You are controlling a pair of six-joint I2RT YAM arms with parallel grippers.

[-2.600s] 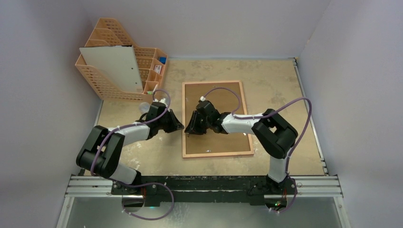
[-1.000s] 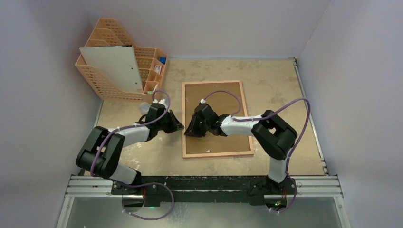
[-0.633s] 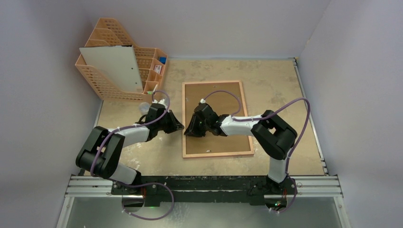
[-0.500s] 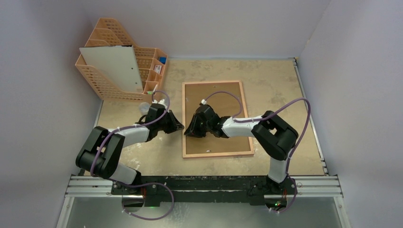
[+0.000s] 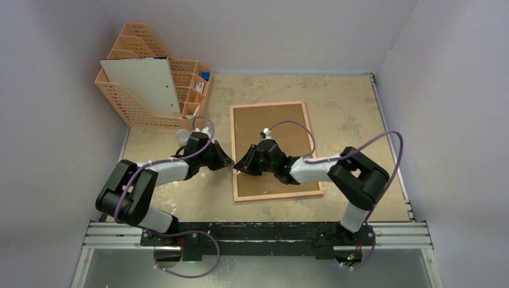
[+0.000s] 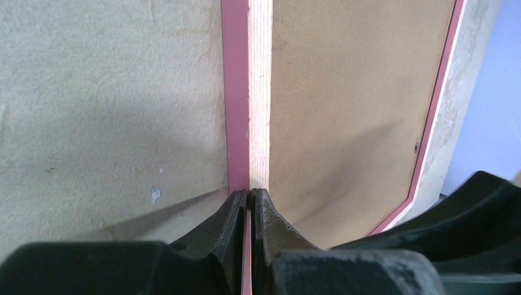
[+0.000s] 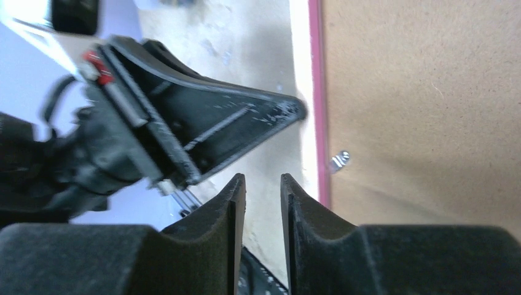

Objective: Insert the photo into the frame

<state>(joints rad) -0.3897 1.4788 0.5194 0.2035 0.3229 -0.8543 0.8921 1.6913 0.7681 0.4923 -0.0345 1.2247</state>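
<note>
The left gripper (image 6: pixel 249 193) is kept clamped on the left rim of the frame (image 5: pixel 273 105). The frame lies back-up with its brown backing board (image 5: pixel 288 123) in place, and its near end has been swung slightly rightward. This is probably an adjustment for fastening. Over that same rim, the right gripper (image 7: pixel 261 181) is held with fingers slightly apart, gripping nothing. The photo cannot be seen.

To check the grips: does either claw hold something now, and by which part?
The left claw pinches the frame by its left long edge. The right claw is open and holds nothing.
</note>
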